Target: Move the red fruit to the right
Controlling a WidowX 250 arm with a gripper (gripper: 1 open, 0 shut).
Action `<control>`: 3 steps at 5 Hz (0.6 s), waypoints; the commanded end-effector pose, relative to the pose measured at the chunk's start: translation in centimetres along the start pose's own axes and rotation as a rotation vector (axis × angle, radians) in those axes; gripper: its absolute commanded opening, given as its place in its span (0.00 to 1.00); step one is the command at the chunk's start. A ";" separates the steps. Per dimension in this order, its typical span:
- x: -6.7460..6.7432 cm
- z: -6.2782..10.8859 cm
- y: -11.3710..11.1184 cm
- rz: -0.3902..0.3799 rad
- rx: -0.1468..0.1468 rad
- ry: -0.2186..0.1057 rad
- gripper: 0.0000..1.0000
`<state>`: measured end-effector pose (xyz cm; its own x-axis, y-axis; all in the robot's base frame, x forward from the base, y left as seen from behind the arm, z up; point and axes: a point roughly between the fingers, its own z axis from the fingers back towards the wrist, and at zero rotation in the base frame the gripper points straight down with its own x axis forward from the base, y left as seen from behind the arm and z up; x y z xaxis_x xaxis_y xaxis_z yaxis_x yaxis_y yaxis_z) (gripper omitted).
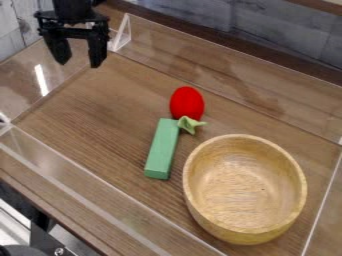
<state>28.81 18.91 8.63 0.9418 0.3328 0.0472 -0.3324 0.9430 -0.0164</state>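
A wooden worktop (94, 110) inside clear walls. The red fruit (187, 101) lies on the wood just beyond the far end of a long green block (163, 148), with a wooden bowl (246, 187) nearby on the block's other side. The pincer (75, 50) hangs well apart from the fruit, prongs spread wide and holding nothing. The approach step is still to be done; next it likely must travel over the fruit, lower and close around it.
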 end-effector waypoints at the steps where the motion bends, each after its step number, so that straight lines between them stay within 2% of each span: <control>1: 2.8 2.1 0.7 -0.025 0.015 -0.078 1.00; 3: 2.3 1.6 0.2 -0.018 0.011 -0.080 1.00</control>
<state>30.48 19.85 8.44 0.9437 0.3233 0.0693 -0.3227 0.9463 -0.0201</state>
